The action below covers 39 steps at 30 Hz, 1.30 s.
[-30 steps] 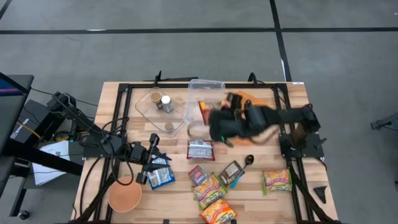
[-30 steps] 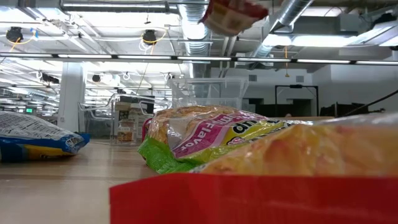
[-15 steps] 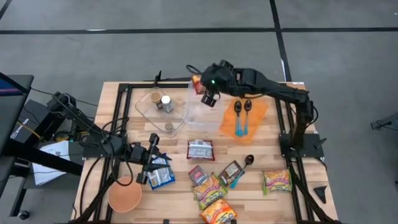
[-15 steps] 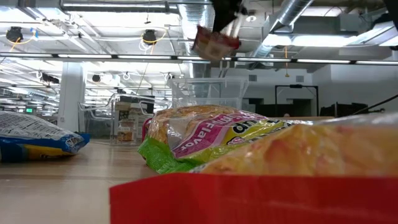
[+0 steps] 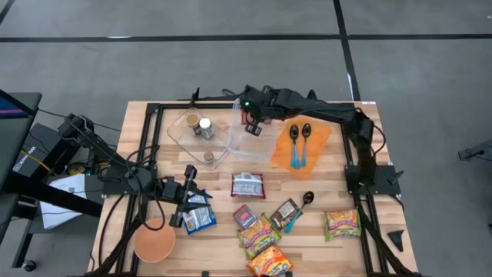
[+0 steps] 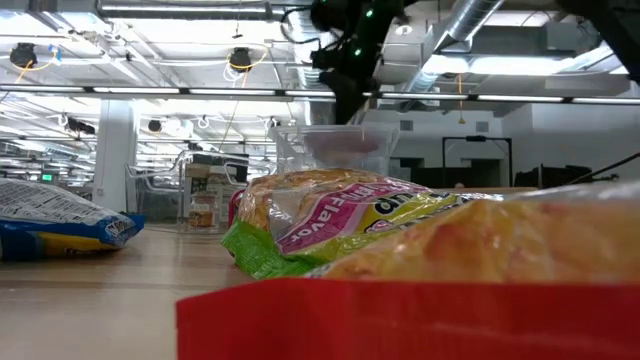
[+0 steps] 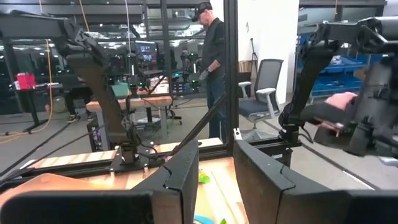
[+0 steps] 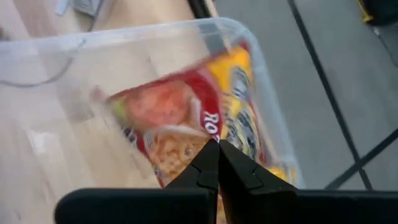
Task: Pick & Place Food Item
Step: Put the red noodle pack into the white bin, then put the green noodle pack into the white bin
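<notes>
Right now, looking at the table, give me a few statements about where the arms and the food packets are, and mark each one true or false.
1. The right pincer is over the clear bin. True.
2. The right pincer's fingers are wide open. False: they are shut on a red and yellow food packet.
3. Two spoons lie on an orange cloth. True.
4. The left pincer is over the clear bin. False: it waits near a blue packet at the table's front left.
5. The brown bowl sits inside the bin. False: it stands on the table's front left corner.
</notes>
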{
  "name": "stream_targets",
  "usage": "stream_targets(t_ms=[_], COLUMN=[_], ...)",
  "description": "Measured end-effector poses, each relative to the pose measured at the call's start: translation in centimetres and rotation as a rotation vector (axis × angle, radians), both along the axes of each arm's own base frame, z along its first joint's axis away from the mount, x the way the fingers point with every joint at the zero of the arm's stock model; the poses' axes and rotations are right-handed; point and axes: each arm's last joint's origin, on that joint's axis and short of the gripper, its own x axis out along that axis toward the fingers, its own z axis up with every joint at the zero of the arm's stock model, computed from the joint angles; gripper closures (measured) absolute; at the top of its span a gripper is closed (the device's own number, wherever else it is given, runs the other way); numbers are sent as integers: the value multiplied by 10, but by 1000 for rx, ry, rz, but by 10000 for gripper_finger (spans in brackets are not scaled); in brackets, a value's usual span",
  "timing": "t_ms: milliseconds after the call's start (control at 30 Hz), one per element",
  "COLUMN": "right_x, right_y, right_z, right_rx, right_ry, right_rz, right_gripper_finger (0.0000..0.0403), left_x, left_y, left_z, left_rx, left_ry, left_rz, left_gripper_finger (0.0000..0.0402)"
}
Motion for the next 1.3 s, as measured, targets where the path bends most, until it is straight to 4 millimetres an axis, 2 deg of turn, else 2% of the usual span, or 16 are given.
stream_targets(t_ms=[300, 433, 700, 1067, 1300], right_x=[17, 20, 17, 18, 11], right_y=[-16, -22, -33, -32, -41], right_z=[-44, -53, -55, -55, -56], right_rx=[77, 78, 126, 146, 170], right_ry=[53, 55, 34, 22, 31], right_rz=[-17, -27, -32, -36, -97], right_gripper_finger=[403, 403, 403, 400, 342], left_x=[0, 0, 0, 0, 0], left_y=[0, 0, 0, 0, 0], left_z=[-2, -3, -3, -3, -3], left_rx=[12, 16, 19, 19, 19], left_ry=[17, 23, 27, 28, 28], left_rz=[3, 3, 3, 3, 3], left_gripper_finger=[307, 307, 307, 307, 307])
